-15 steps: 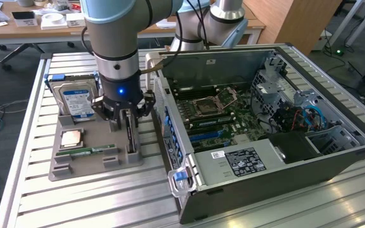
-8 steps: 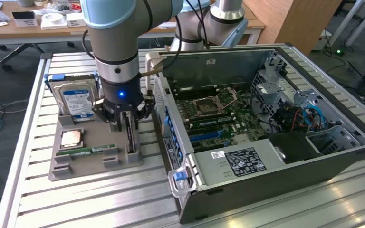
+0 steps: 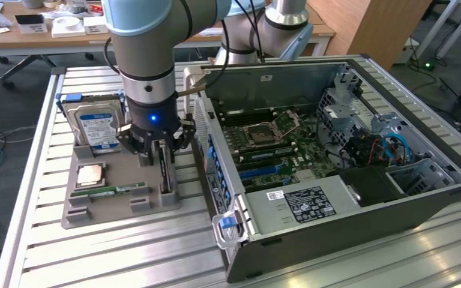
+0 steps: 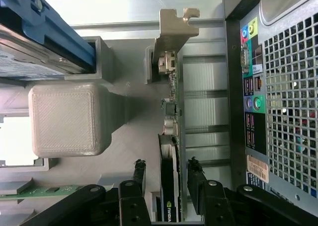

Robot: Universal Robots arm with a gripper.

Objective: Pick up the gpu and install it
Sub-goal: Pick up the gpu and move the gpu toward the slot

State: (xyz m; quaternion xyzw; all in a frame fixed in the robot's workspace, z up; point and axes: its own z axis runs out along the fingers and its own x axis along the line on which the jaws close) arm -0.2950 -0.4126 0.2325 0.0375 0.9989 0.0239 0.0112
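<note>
The arm points straight down over the gray holder [image 3: 94,210] on the counter [image 3: 118,258]. Its gripper [image 3: 160,157] [image 4: 167,172] has its jaws apart, straddling the gpu [image 3: 165,174] [image 4: 170,191]. The gpu stands on edge in the holder's slot. Its long axis runs parallel to the computer case [image 3: 335,198], with its bracket at the end away from the jaws.

jaws astride upright gpu [image 3: 165,173], grey tray [image 3: 106,210] beneath; open computer case [image 3: 319,240] beside
</note>
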